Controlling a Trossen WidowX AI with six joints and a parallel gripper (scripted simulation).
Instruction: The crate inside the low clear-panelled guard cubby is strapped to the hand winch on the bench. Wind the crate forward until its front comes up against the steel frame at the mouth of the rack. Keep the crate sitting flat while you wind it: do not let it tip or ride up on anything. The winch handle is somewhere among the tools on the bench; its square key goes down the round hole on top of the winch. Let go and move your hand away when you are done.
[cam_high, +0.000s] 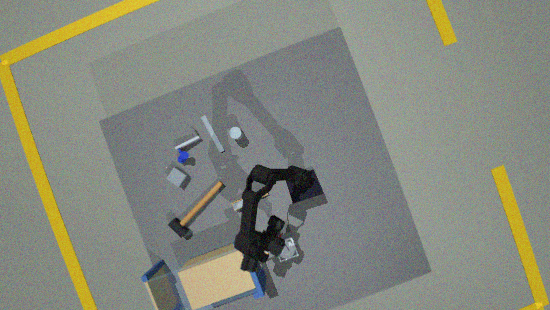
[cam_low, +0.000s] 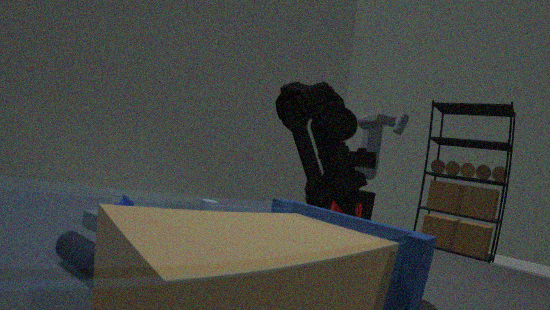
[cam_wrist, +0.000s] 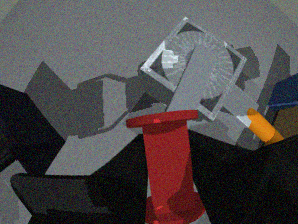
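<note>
The winch handle has a red grip (cam_wrist: 167, 160) and a flat grey crank arm (cam_wrist: 189, 80). My gripper (cam_wrist: 162, 137) (cam_low: 347, 207) is shut on the red grip. The arm reaches over the hand winch (cam_wrist: 220, 65) (cam_high: 289, 256), a square metal frame around a ribbed round drum. The square key and the round hole are hidden, so I cannot tell if the key is seated. An orange strap (cam_wrist: 261, 125) leaves the winch toward the crate. The tan crate (cam_high: 217, 277) (cam_low: 240, 240) looks flat, near the blue mouth frame (cam_high: 258, 282) (cam_low: 415, 270); whether they touch is unclear.
A hammer (cam_high: 200, 205), a light-headed tool (cam_high: 237, 204), a grey block (cam_high: 176, 177), a blue piece (cam_high: 183, 156), a silver rod (cam_high: 188, 142), a flat bar (cam_high: 213, 134) and a pale cylinder (cam_high: 235, 133) lie around the bench. My arm passes above the crate's mouth end.
</note>
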